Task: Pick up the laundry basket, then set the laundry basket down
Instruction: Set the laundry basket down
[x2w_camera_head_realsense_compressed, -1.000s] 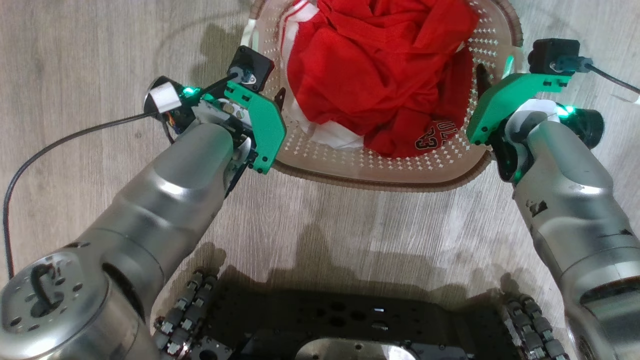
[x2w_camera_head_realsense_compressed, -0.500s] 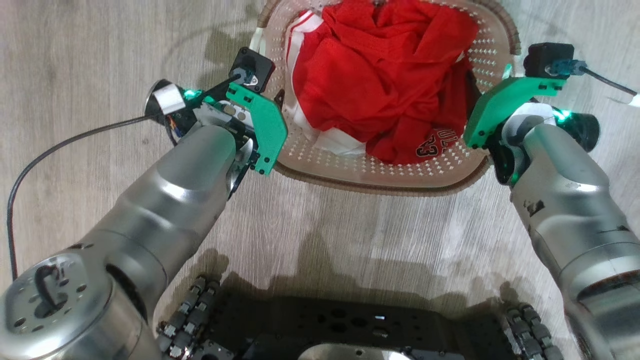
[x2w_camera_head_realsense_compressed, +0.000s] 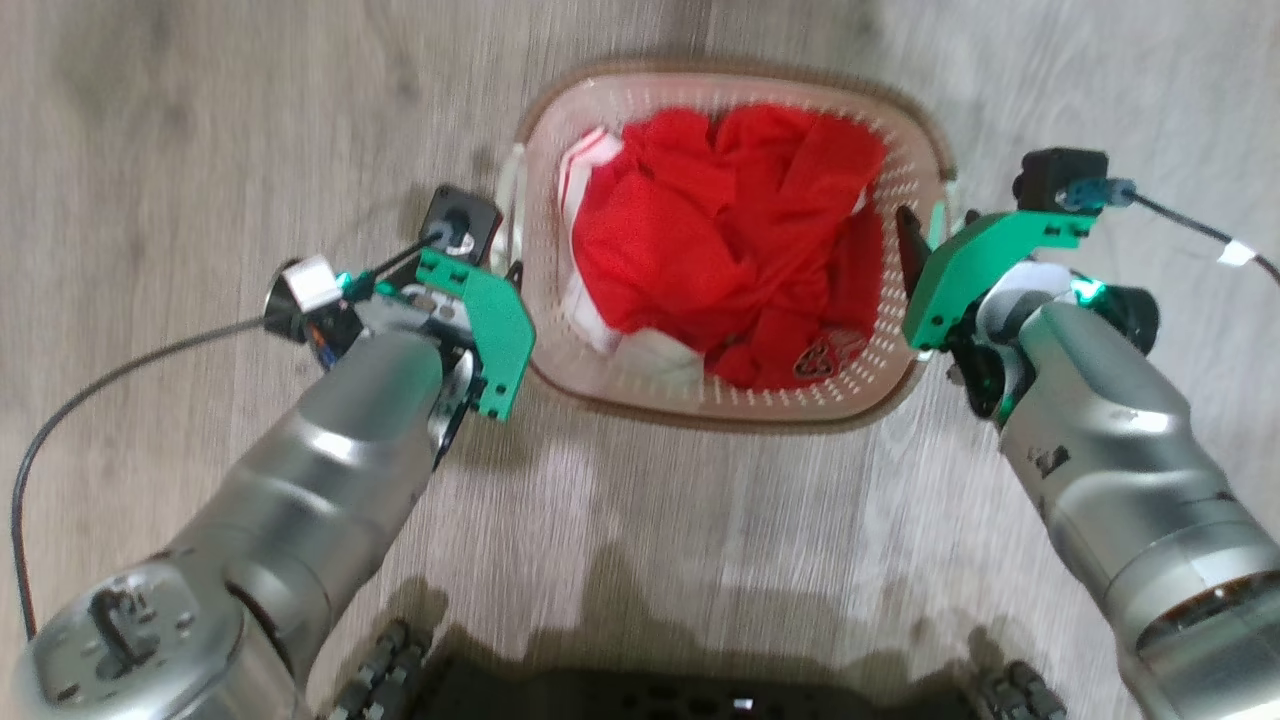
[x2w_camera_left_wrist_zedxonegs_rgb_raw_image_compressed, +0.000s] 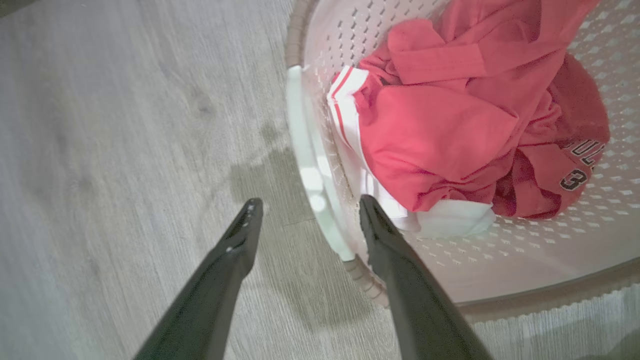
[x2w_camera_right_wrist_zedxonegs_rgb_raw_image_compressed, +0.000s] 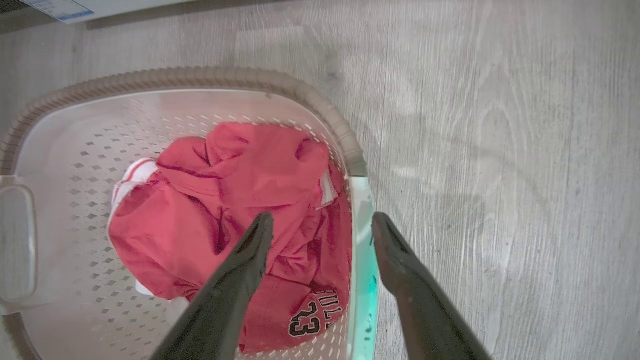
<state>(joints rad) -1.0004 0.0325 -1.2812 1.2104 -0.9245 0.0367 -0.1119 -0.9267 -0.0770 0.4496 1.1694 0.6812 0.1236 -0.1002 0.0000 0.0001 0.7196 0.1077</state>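
The left claw (x2w_camera_left_wrist_zedxonegs_rgb_raw_image_compressed: 306, 207) is spread astride the 9 o'clock handle (x2w_camera_left_wrist_zedxonegs_rgb_raw_image_compressed: 307, 170) of the laundry basket (x2w_camera_head_realsense_compressed: 790, 398); the right claw (x2w_camera_right_wrist_zedxonegs_rgb_raw_image_compressed: 322, 220) is spread astride its 3 o'clock handle (x2w_camera_right_wrist_zedxonegs_rgb_raw_image_compressed: 362, 260).

Smooth glossy plastic laundry basket (x2w_camera_head_realsense_compressed: 800, 400) w/ soft red cloth (x2w_camera_head_realsense_compressed: 720, 230); matt wood-grain floor (x2w_camera_head_realsense_compressed: 200, 150).

The silver left arm (x2w_camera_head_realsense_compressed: 330, 460) and right arm (x2w_camera_head_realsense_compressed: 1100, 450) reach forward and down, angled slightly inward. Each wrist carries a green bracket (x2w_camera_head_realsense_compressed: 490, 330). The left hand (x2w_camera_left_wrist_zedxonegs_rgb_raw_image_compressed: 310, 206) points downward, its two dark fingers spread apart. The right hand (x2w_camera_right_wrist_zedxonegs_rgb_raw_image_compressed: 322, 220) is spread just as wide.
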